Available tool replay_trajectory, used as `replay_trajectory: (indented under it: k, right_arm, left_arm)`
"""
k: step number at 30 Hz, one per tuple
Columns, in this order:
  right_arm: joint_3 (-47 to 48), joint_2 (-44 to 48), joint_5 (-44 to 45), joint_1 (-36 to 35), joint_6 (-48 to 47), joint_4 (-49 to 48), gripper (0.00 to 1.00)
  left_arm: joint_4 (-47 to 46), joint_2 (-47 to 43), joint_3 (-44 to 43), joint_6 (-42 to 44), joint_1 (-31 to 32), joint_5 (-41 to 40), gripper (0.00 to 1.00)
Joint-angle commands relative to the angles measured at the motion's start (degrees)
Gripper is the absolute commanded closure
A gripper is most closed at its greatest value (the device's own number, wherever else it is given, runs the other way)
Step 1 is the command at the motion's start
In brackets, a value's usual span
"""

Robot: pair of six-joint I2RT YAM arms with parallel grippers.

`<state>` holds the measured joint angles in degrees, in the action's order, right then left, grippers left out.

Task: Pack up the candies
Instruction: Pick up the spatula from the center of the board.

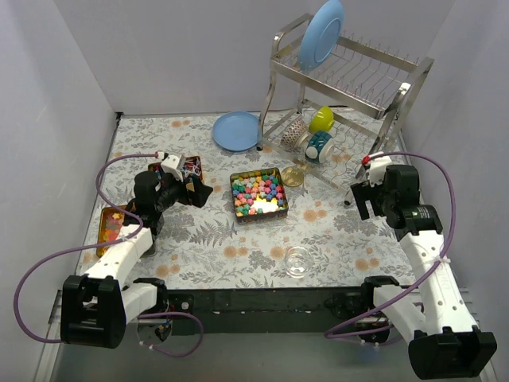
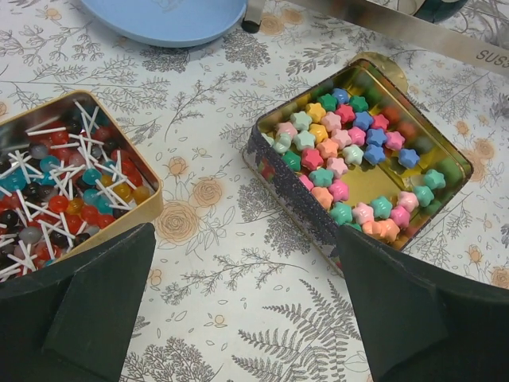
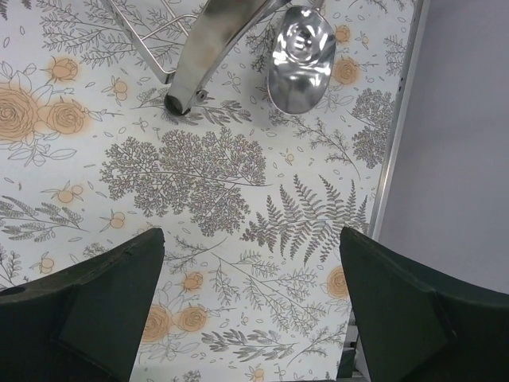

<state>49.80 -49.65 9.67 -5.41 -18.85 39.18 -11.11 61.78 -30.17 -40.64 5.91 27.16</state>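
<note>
We see the candies (image 2: 342,151), small star-shaped sweets in pink, green, blue, yellow and orange, lying in an open rectangular tin (image 2: 278,181) near the middle of the floral table (image 1: 207,239). They cover most of the tin floor, with some gold bottom showing. The left gripper (image 2: 242,263) hovers over the cloth just left of that tin, its jaws spread wide with nothing between them. Its fingers (image 2: 79,310) frame bare cloth between the candy tin and a second open tin (image 2: 127,216), which is full of round lollipops on white sticks. The right gripper (image 3: 250,255) is well apart from the candies, near the table's right edge, and it too is wide open and holding nothing. Under it is only cloth, with a rack foot (image 3: 191,87) and a shiny metal piece (image 3: 301,60) further ahead. In the top view a narrow orange tin (image 1: 111,225) with some coloured pieces lies beside the left arm. A small clear glass (image 1: 298,261) stands near the front edge, and a blue plate (image 1: 236,131) lies flat at the back. The dish rack (image 1: 358,79) holds another blue plate (image 1: 322,33) and cups (image 1: 320,119).
</note>
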Motion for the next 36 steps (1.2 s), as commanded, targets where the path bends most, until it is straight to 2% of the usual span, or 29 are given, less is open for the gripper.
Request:
replay_trajectory:
  k: [1, 6, 10, 15, 16, 19, 23, 24, 27, 31, 36]
  right_arm:
    - [1.1, 1.9, 0.4, 0.0, -2.0, 1.0, 0.02]
    - [2.2, 4.9, -6.7, 1.0, -2.3, 2.8, 0.02]
    - [2.7, 9.0, -8.4, 2.9, -0.5, -0.8, 0.02]
    - [7.8, 4.3, -3.5, 4.5, 7.2, -2.4, 0.02]
    - [9.3, 1.8, -2.6, 4.6, 11.5, -2.7, 0.02]
    - [15.9, -3.8, 0.9, 4.8, 18.3, -1.0, 0.03]
    - [20.9, -9.7, -6.3, 14.4, 25.9, 3.8, 0.04]
    - [23.0, -11.3, -11.6, 19.4, 26.7, 5.4, 0.05]
    - [25.1, -18.0, -17.0, 26.0, 27.0, 10.7, 0.10]
    - [23.4, -26.3, -18.5, 27.6, 22.6, 11.2, 0.18]
    - [22.6, -32.2, -25.7, 28.9, 19.4, 7.7, 0.34]
  left_arm:
    - [-2.0, -0.3, -0.7, 0.9, 0.6, 1.4, 0.02]
    - [-1.8, -1.3, -1.2, 0.5, 0.8, 1.2, 0.02]
    - [3.3, -1.8, -3.6, 0.4, 0.9, 0.1, 0.02]
    - [10.5, 1.0, -7.3, -2.8, 0.9, -2.5, 0.02]
    - [12.4, 1.4, -7.8, -3.2, 0.9, -2.7, 0.02]
    - [11.8, 1.5, -8.1, -4.8, 0.9, -4.0, 0.02]
    - [11.5, 0.6, -8.1, -4.3, 0.9, -2.8, 0.02]
    - [11.8, 0.3, -8.8, -3.8, 0.9, -2.5, 0.02]
    - [12.8, -0.5, -9.5, -4.1, 0.9, -2.7, 0.02]
    - [14.0, -2.8, -9.4, -5.3, 0.9, -4.1, 0.02]
    - [16.0, -4.2, -8.9, -5.3, 0.9, -3.1, 0.02]
